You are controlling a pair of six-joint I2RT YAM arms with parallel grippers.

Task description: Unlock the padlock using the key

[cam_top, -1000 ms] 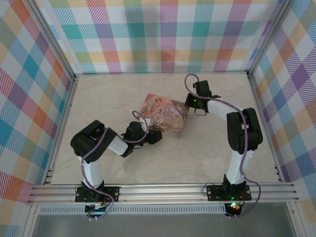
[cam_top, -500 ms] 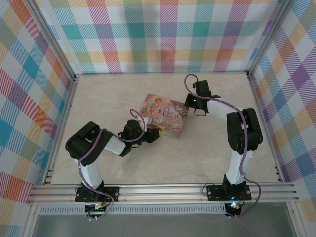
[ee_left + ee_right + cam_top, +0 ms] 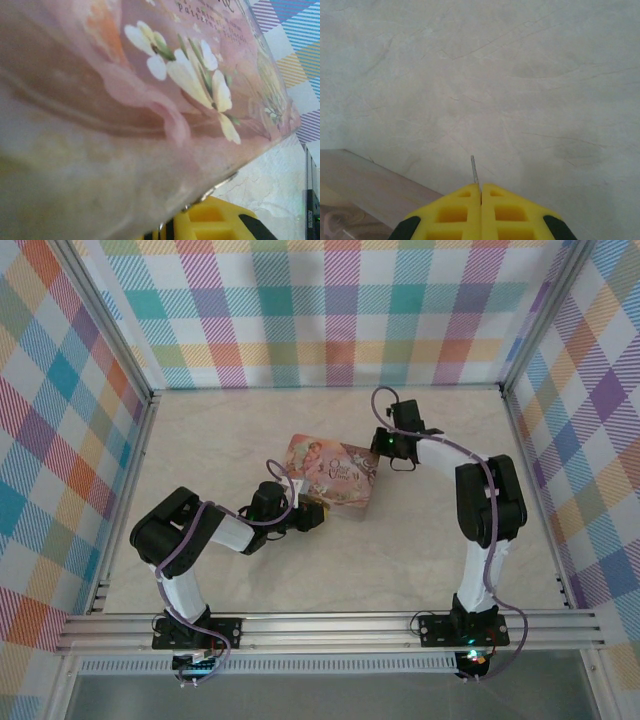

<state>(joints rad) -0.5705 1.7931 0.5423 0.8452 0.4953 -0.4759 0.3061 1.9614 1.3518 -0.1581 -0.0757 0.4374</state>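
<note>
Pinching key (image 3: 474, 170) tip-outward for insertion: right hand (image 3: 481, 191), clenched; left hand (image 3: 312, 517) against tin (image 3: 150, 100), presumably steadying (grip: cannot tell).

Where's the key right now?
In the right wrist view, the key pokes out from the shut right gripper, over the table by the tin's far right corner.

Pastel plaid walls (image 3: 330, 310) — marbled tabletop (image 3: 200, 440)

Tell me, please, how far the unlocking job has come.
Done: the right claw is shut on the key, whose tip sticks out. In hand: the left claw is right beside the pink tin. Left: putting the key into the padlock and turning it.
</note>
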